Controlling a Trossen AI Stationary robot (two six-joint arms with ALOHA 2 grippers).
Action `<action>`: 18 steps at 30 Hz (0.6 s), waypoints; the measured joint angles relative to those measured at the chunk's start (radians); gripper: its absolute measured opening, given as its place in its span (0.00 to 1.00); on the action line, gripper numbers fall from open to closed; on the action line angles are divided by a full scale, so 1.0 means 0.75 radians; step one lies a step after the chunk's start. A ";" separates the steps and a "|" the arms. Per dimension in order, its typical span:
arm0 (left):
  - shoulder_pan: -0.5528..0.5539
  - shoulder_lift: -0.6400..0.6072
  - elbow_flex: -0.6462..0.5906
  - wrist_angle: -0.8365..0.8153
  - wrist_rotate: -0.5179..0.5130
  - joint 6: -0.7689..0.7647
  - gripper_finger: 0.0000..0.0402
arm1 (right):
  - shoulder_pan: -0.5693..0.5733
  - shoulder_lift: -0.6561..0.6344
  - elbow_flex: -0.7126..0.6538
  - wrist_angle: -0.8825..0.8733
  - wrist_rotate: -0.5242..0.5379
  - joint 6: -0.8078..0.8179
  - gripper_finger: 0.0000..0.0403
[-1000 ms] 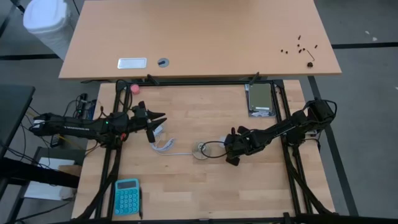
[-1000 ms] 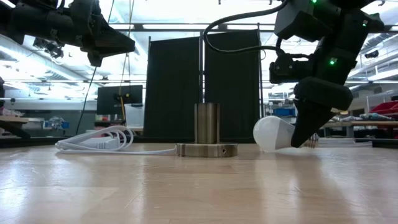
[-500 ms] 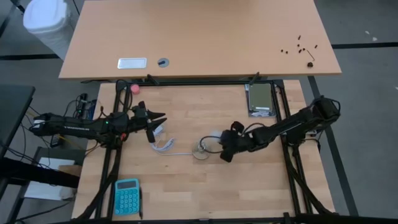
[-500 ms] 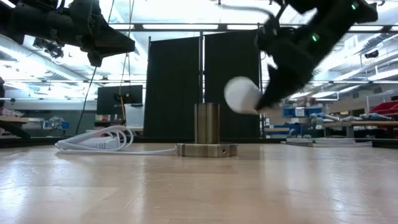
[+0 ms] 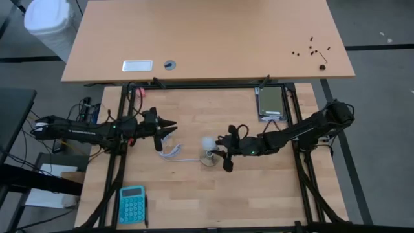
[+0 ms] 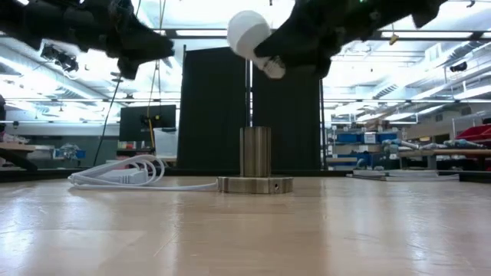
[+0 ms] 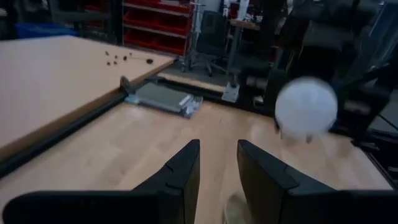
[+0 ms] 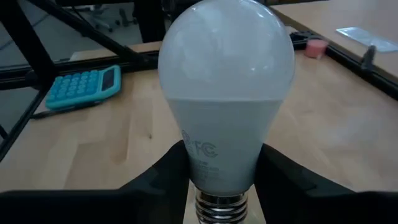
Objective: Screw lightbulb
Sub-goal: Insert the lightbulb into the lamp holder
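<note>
Whereas a second ago the lightbulb [image 6: 247,32] lay low at the tabletop [image 5: 213,194] level to one side of the socket [image 6: 255,157], it now rides high in the low view, above and slightly to the side of the socket's upright metal barrel and well clear of it. The right gripper [image 8: 219,186] has its jaws closed narrow on the bulb's neck just above the threaded base, globe pointing away from the wrist; the right wrist view shows the bulb pinched between both fingers [image 8: 163,180]. Seen from above, the bulb [image 5: 207,142] sits just beside the socket base [image 5: 208,157], with the right arm stretched in from the right. Judgement: the pickup and lift are done, and the carry toward the socket is nearly complete, but the bulb appears tilted with its base not yet turned downward over the barrel, so reorienting and lining up the thread remain before any screwing can begin. The left gripper [image 5: 167,124] waits, jaws part open and empty, over the coiled white cord [image 5: 169,151] to the left of the socket; its wrist view looks across at the raised bulb [image 7: 306,106].
</note>
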 joint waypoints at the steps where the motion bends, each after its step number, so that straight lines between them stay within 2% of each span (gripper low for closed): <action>1: -0.002 0.021 0.030 -0.012 0.007 0.010 0.28 | 0.000 0.025 0.000 0.030 -0.001 -0.008 0.40; 5: -0.009 0.116 0.149 -0.040 0.052 0.072 0.28 | 0.000 0.099 -0.001 0.172 0.004 -0.055 0.40; 10: -0.016 0.222 0.211 -0.017 0.104 0.104 0.28 | 0.000 0.189 -0.017 0.383 0.005 -0.139 0.40; 16: -0.086 0.339 0.224 0.044 0.111 0.105 0.28 | 0.000 0.264 -0.199 0.817 0.009 -0.160 0.40; 18: -0.116 0.385 0.225 0.090 0.072 0.105 0.28 | 0.000 0.300 -0.248 0.926 0.025 -0.161 0.40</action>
